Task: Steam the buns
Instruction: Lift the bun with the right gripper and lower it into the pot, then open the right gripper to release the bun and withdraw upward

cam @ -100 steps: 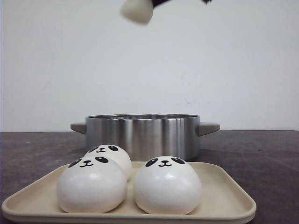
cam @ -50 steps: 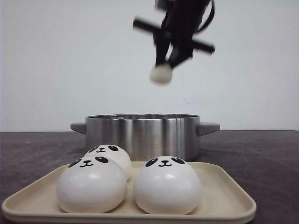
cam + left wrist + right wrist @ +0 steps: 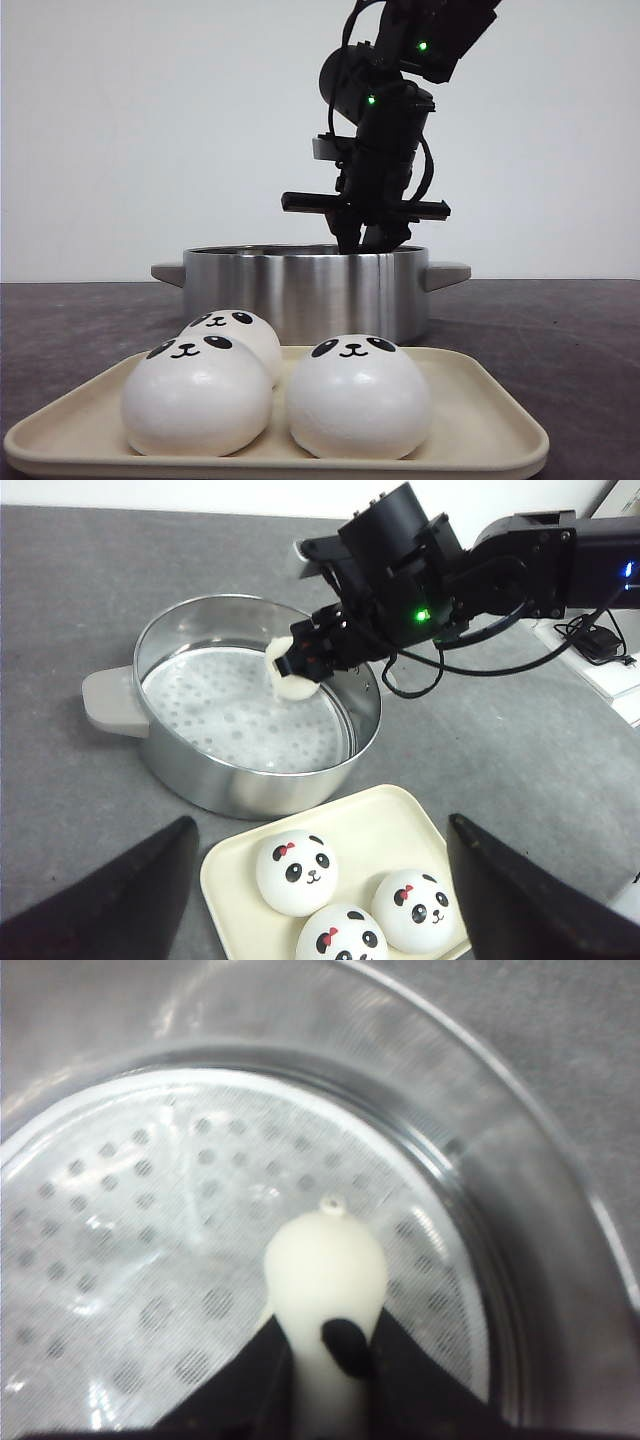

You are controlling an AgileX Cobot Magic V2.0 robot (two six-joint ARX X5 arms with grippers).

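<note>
The right gripper (image 3: 300, 670) pinches a panda bun (image 3: 325, 1260), squeezed long, its length running straight out past the fingertips. Below it lies the steamer pot's (image 3: 250, 770) perforated liner (image 3: 130, 1290). The left gripper (image 3: 320, 900) is spread wide.

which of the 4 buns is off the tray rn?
The bun squeezed in the right gripper, held over the steel pot with its perforated liner. The other three buns sit on the beige tray.

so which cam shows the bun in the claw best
The left wrist view: the bun shows pinched in the right claw above the steamer pot. The right wrist view shows it close but squashed; the front view hides it behind the pot's rim.
</note>
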